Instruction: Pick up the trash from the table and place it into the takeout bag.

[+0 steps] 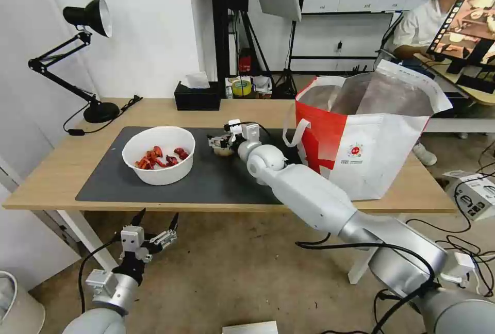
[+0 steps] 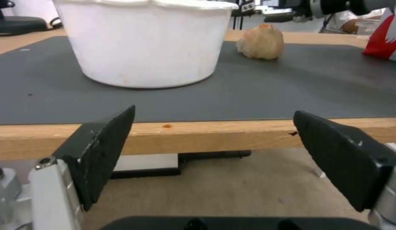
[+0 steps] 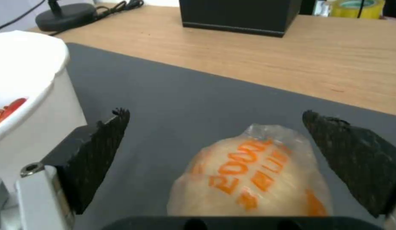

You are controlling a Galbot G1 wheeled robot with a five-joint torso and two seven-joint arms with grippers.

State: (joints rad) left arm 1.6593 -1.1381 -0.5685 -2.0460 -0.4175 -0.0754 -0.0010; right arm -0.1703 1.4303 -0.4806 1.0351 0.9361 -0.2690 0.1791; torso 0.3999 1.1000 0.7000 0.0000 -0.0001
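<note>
A white round bowl with red food scraps stands on the dark grey mat of the table. Right of it lies the tan wrapped ball, seen close in the right wrist view with orange print. My right gripper is open, its fingers on either side of the ball, not touching it. The takeout bag stands open at the table's right end. My left gripper is open just in front of the table's front edge, facing the bowl and ball.
A black tissue box and a black desk lamp stand at the table's back. Tape rolls sit behind the table. A person sits at another desk at the far right. Cables lie on the floor to the right.
</note>
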